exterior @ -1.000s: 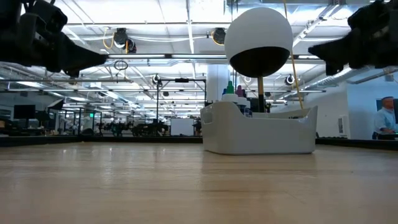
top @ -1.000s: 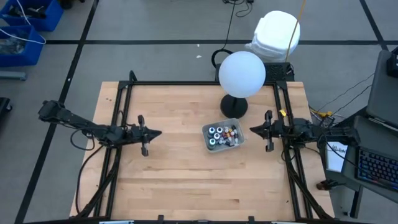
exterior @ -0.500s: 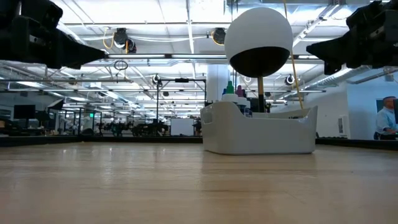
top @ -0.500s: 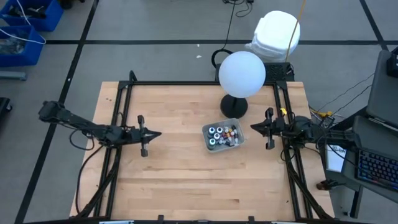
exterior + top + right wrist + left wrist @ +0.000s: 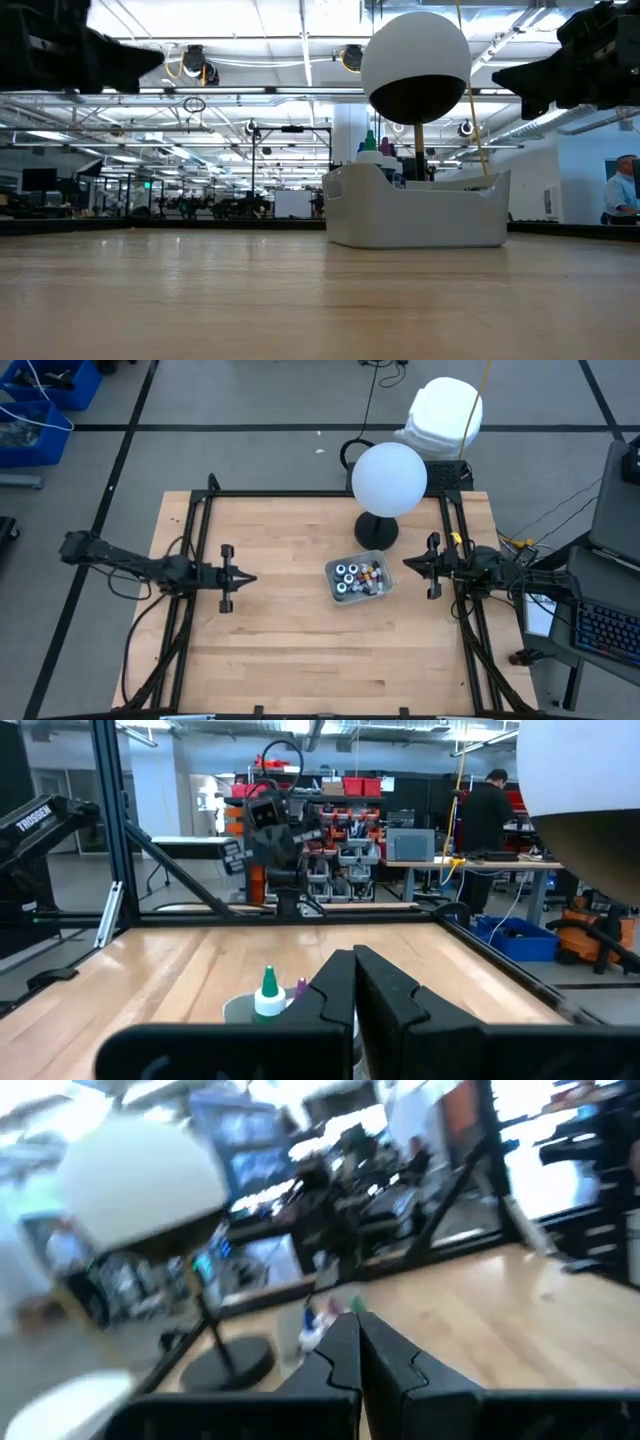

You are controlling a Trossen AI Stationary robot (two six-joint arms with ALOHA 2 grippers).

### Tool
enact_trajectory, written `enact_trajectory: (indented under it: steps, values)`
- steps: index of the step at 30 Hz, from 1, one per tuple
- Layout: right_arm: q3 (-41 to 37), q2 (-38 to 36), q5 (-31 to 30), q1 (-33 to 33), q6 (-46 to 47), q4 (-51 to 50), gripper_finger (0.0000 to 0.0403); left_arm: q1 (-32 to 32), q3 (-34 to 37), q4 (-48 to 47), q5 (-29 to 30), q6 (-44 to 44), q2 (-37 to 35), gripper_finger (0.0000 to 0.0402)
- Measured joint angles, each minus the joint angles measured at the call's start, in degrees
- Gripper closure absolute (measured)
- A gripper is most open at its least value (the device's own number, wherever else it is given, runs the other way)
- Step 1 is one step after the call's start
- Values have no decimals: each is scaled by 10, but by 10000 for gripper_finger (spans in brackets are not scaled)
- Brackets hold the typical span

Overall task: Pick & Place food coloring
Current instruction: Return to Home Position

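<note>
Several little food coloring bottles [image 5: 360, 574] stand upright in a clear grey rectangular tray [image 5: 334, 588] near the table's middle; their tips show above the tray wall in the low view [image 5: 372, 148]. My left gripper [image 5: 250, 577] hovers shut and empty to the tray's left, well above the table [image 5: 150, 62], its fingers closed together in the left wrist view [image 5: 358, 1332]. My right gripper [image 5: 405, 565] hovers shut and empty just right of the tray, also high [image 5: 500, 78]. Its wrist view [image 5: 352, 962] shows a green-tipped bottle [image 5: 268, 992] ahead.
A white globe lamp [image 5: 389, 478] on a round black base [image 5: 376, 530] stands just behind the tray. Black frame rails [image 5: 190, 590] run along the table's left and right sides. Bare wood lies in front of the tray [image 5: 320, 650]. A person [image 5: 620, 200] is far off in the room.
My left gripper has risen and drawn back a little toward the table's left edge, away from the tray, staying shut. The tray and bottles have not moved.
</note>
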State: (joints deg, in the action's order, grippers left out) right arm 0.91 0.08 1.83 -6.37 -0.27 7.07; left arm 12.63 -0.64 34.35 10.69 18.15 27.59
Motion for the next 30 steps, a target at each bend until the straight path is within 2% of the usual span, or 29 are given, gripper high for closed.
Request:
enact_trajectory:
  steps: [8, 18, 24, 30]
  values:
    - [0, 0, 0, 0, -12, -29, 403, -5, 0, -36, 88, -65, 52, 401]
    - [0, 0, 0, 1, -20, -48, 403, -6, 0, -28, 73, -67, 114, 401]
    - [0, 0, 0, 1, -20, -47, 403, -1, 0, 37, 43, -21, 92, 401]
    - [0, 0, 2, 1, -19, -47, 403, 6, 0, 12, 38, 32, 8, 401]
